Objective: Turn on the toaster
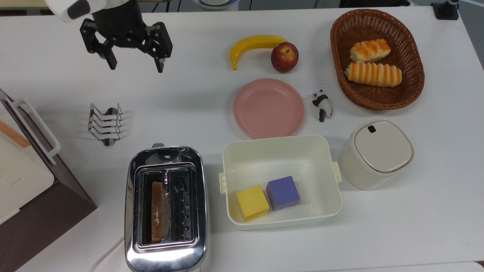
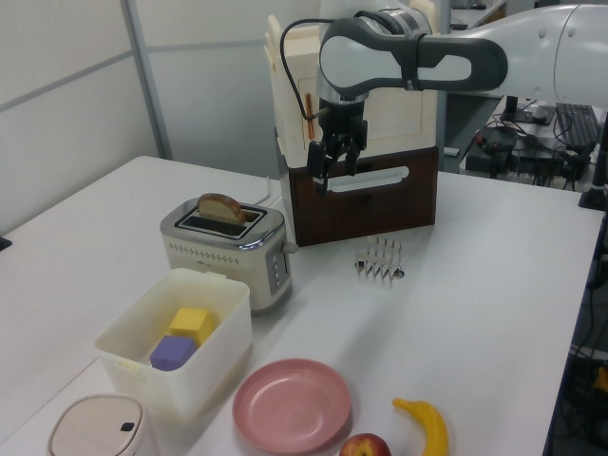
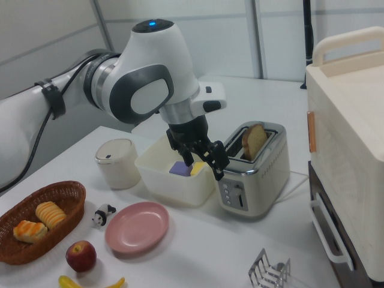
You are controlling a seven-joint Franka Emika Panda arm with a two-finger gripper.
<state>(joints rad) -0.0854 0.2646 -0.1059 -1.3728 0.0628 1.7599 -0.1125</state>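
So the tool (image 1: 134,64) hangs up in the air with its fingers spread and nothing in them, well apart from the toaster (image 1: 166,207), which sits near the tabletop (image 1: 416,226) edge at the bottom of the top view with a bread slice (image 1: 157,211) poking out of one slot. The lever (image 3: 239,195) is on the end panel facing the toast rack (image 1: 105,122). I'd come down over that end, land one fingertip on the lever, and push straight down without nudging the toaster.
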